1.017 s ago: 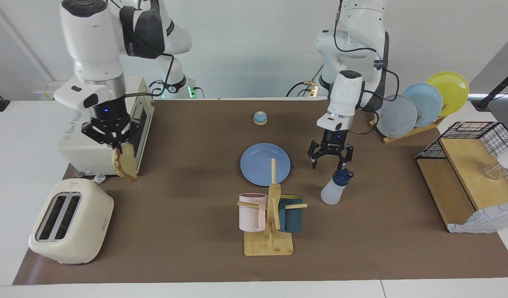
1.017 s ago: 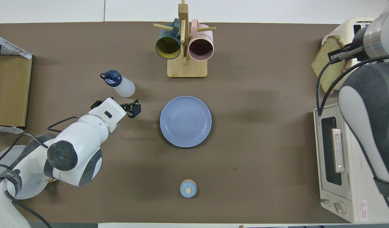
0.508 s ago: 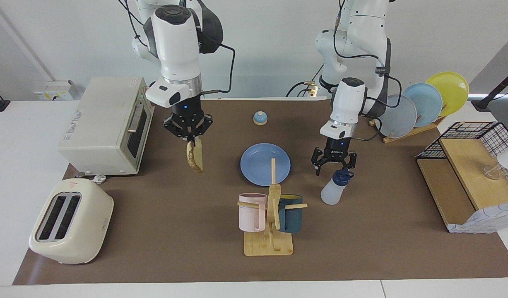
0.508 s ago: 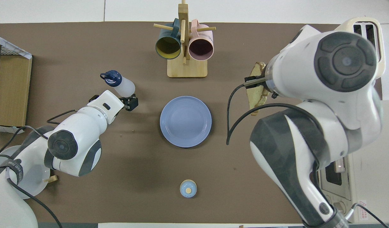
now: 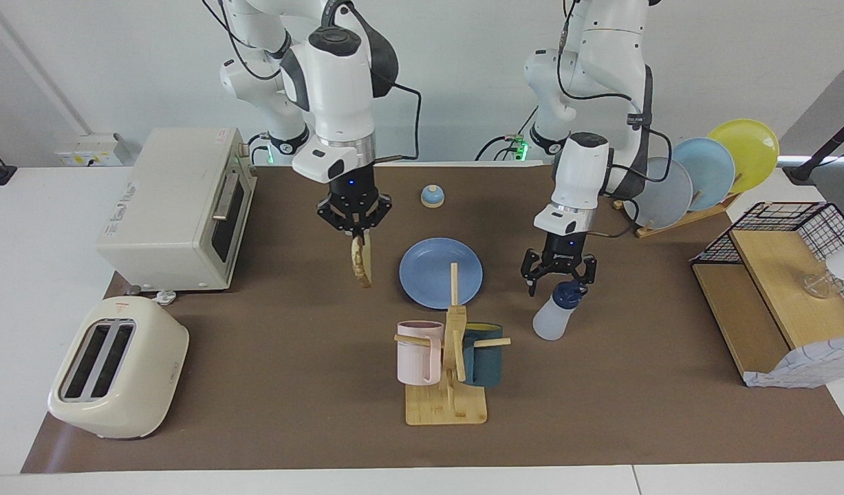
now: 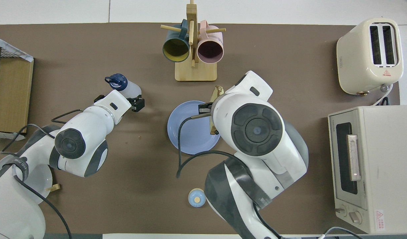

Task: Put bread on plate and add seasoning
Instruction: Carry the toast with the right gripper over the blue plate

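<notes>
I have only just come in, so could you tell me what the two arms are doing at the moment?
The right pincer is shut on the bread, which hangs on edge in the air beside the blue plate, on the toaster oven's side of it. The plate has nothing on it yet. The left pincer, open, hangs right beside the seasoning bottle, which stands on the table beside the plate toward the left arm's end; it is not gripped yet.

Robot lab staged as kitchen: two arms [image 5: 339, 75] bolted behind brown-matted surface [image 5: 291, 357], toaster [image 5: 115, 368], oven [image 5: 177, 206], mug rack [image 5: 449, 364].
</notes>
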